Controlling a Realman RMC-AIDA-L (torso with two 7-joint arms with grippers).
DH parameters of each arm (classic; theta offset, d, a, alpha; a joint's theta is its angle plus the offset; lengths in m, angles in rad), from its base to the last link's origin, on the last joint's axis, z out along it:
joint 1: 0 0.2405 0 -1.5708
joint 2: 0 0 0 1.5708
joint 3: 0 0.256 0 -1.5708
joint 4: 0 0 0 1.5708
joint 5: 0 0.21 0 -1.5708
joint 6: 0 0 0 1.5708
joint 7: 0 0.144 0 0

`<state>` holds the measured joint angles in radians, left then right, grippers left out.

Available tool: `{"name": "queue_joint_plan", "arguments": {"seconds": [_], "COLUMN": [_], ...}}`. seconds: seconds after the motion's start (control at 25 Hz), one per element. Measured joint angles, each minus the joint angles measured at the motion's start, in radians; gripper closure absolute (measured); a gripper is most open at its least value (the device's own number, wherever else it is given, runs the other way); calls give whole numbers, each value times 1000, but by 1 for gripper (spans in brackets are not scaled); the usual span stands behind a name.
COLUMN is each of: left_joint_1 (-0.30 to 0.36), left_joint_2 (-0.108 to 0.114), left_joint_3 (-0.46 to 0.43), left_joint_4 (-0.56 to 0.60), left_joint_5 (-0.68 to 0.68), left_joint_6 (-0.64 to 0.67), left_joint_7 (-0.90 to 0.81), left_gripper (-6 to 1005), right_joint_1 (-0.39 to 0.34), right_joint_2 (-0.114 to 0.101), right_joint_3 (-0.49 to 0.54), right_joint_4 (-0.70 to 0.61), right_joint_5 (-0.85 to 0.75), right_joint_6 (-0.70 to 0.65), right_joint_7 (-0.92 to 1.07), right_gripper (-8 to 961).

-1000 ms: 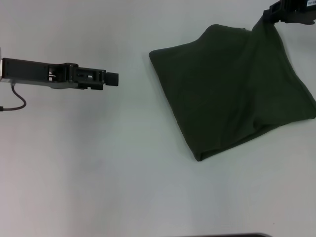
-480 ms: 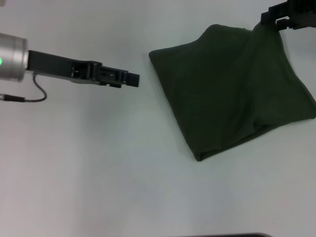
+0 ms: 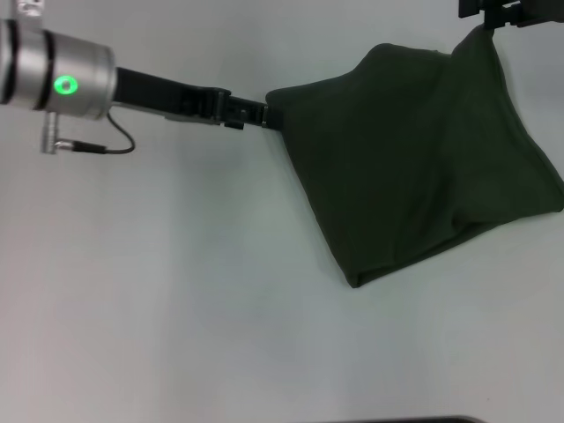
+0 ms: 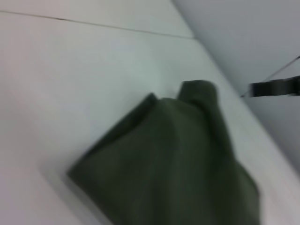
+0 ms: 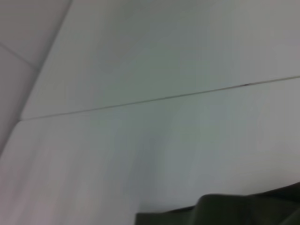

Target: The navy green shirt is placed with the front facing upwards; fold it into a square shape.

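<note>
The navy green shirt lies folded into a rough slanted square on the right half of the white table, with plain dark fabric facing up. My left gripper reaches in from the left, its tip at the shirt's left corner. My right gripper is at the far right edge of the head view. The shirt's far corner rises in a peak to it, but it is partly open and clear of the cloth. The left wrist view shows the shirt close below, with the right gripper farther off. The right wrist view catches only a strip of shirt.
Bare white table surface spreads to the left of and in front of the shirt. A cable hangs under the left arm's silver wrist. A seam line crosses the table surface in the right wrist view.
My left arm has swept right across the table until its tip meets the shirt's left corner. The right gripper has shifted slightly up and away from the raised corner.
</note>
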<state>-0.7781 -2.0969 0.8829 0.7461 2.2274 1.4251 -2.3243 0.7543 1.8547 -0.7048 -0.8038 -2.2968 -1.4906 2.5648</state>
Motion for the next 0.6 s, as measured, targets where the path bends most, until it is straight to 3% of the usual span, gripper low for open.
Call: {"name": "queue_joint_plan", "arguments": {"seconds": [0.12,0.24,0.44,0.6], "left_joint_1": [-12,-39,-135,-185], "left_joint_2": [-13,-11,46,59], "left_joint_3": [74,88,100,90], "left_joint_4": [-2,-26,-181,-257], "left_joint_5": [0,-2,5,8], "left_joint_6": [-86,-96,-102,-143], "left_joint_7": [28,40,-101,-159], "left_gripper": [217,217,216,216], "right_joint_1": [16,33,38,35], "right_joint_2": [-12,-25,-27,-32], "right_joint_3": [2,1,-8,-16], "right_joint_4": [1,-2,-16,-17], "right_joint_5": [13,14,10,3], "right_joint_6": [-56,-101,-125,-128], "right_joint_7": [10,47,47,17], "right_gripper": [347,346,352,353]}}
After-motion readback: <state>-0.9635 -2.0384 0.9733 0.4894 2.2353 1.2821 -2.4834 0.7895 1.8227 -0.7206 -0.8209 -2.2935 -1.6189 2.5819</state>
